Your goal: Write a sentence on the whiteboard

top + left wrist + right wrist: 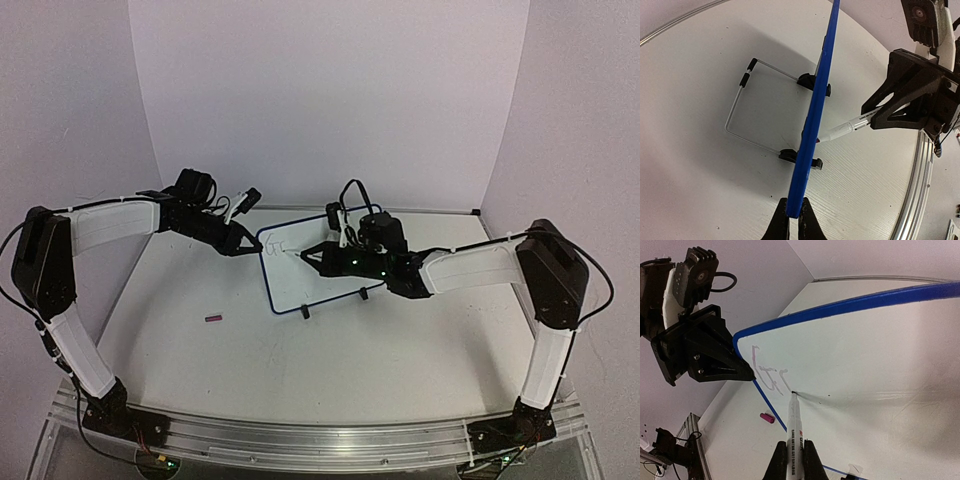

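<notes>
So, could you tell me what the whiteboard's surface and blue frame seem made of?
The whiteboard surface looks like a glossy coated sheet, given its soft sheen; the blue frame looks like smooth plastic, possibly painted metal.

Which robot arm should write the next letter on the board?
Right. The right gripper holds the marker, tip touching the whiteboard beside the first letters. The left gripper is busy clamping the whiteboard's edge.

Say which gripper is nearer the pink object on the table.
Left. The left gripper clamps the whiteboard edge beyond the pink object; the right gripper, holding the marker, is farther.
</notes>
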`<action>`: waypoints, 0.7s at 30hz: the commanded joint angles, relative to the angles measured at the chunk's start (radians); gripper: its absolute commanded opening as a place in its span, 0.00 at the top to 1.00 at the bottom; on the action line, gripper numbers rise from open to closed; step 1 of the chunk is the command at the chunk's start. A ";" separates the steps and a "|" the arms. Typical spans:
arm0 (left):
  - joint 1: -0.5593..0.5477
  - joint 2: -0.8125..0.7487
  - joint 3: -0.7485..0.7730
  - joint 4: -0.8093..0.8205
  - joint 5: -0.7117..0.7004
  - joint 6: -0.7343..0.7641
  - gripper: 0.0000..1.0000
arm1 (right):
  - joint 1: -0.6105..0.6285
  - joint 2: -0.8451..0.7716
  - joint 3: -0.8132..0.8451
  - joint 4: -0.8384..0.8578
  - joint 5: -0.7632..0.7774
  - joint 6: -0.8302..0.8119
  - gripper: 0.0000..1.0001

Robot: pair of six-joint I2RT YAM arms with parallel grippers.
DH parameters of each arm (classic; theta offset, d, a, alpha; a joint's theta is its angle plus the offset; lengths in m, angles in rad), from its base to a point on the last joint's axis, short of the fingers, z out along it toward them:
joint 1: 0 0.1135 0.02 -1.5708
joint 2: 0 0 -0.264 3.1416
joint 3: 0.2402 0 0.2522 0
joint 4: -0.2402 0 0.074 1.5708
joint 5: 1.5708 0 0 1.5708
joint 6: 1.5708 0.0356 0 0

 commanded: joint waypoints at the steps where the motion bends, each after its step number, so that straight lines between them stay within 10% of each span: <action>1: -0.012 0.022 0.024 -0.062 -0.053 0.039 1.00 | -0.007 -0.041 0.002 0.008 0.060 -0.012 1.00; 21: -0.013 0.022 0.024 -0.062 -0.053 0.040 1.00 | -0.008 -0.051 0.031 0.015 0.067 -0.019 1.00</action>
